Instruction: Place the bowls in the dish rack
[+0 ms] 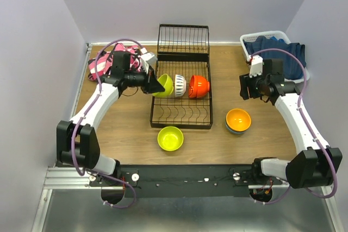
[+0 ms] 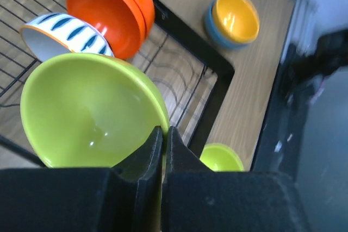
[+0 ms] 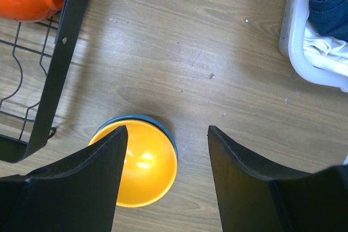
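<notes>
Left tool closest to lens: jaws nearly closed, pinching the rim of a lime green round plastic bowl. Brown wooden tabletop carries the large black wire dish rack, centred toward the far edge. Held bowl stands on edge at the left of the rack's row, just beside a cream-white round bowl with blue marks, then two nested red-orange round plastic bowls. Step looks like seating this bowl. Next: confirm it sits in the tines, open, back out without tipping the neighbour.

White plastic laundry basket far right corner, pink cloth bundle far left corner; neither obstructs.

Three to load: second lime green bowl at the near edge, orange round bowl nested in a blue bowl toward the right edge. Right tool half open, empty, hovers over the table behind that stack.
</notes>
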Robot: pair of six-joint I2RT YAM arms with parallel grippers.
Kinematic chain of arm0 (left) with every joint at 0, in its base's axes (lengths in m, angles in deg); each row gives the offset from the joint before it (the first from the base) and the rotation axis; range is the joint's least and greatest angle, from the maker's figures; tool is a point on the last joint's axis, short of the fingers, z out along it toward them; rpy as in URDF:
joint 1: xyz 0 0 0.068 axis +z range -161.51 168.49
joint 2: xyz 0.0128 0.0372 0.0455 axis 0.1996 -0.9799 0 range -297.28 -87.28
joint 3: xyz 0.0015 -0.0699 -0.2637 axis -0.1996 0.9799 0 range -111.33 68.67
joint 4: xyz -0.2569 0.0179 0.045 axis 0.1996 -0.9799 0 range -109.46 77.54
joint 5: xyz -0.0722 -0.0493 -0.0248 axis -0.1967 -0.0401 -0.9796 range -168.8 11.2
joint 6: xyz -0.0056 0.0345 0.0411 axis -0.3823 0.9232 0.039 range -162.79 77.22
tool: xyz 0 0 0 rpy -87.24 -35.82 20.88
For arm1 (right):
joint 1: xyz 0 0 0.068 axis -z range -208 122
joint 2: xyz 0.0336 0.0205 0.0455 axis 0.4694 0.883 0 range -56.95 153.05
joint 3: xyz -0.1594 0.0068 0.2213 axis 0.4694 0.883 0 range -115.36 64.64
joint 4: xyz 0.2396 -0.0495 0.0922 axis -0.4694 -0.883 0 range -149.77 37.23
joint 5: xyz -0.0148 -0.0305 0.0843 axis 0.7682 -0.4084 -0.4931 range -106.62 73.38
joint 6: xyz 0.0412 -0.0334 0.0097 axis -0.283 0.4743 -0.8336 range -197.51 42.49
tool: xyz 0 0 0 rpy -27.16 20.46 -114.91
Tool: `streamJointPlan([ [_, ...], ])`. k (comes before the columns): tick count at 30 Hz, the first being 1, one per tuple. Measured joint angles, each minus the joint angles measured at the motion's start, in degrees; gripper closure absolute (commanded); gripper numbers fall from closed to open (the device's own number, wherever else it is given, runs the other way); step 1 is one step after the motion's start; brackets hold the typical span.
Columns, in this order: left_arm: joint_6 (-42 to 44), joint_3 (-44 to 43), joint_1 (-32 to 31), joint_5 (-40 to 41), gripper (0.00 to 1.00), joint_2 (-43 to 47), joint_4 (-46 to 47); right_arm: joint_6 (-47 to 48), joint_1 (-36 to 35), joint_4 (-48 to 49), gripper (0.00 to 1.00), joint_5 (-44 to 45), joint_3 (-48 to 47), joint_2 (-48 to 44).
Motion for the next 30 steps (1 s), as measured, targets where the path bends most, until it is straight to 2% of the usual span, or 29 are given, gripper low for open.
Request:
streamJointPlan([
  [9, -45.8, 13.3, 7.7, -3.3, 0.98, -9.8, 47.1, 0.0, 0.0, 0.0, 0.31, 1.8, -2.4, 2.1],
  [14, -62.9, 14.4, 9.6, -3.1, 0.98, -17.4, 65.0, 0.1, 0.0, 0.0, 0.31, 2.6, -3.1, 3.3],
  [21, -73.0, 14.4, 9.6, -3.1, 0.98, -22.6, 75.4, 0.4, 0.0, -0.1, 0.31, 3.7, -3.4, 4.5],
  [30, -77.4, 14.4, 9.6, -4.1, 0.98, -25.6, 80.6, 0.9, 0.0, -0.1, 0.31, 4.0, -4.6, 6.8],
])
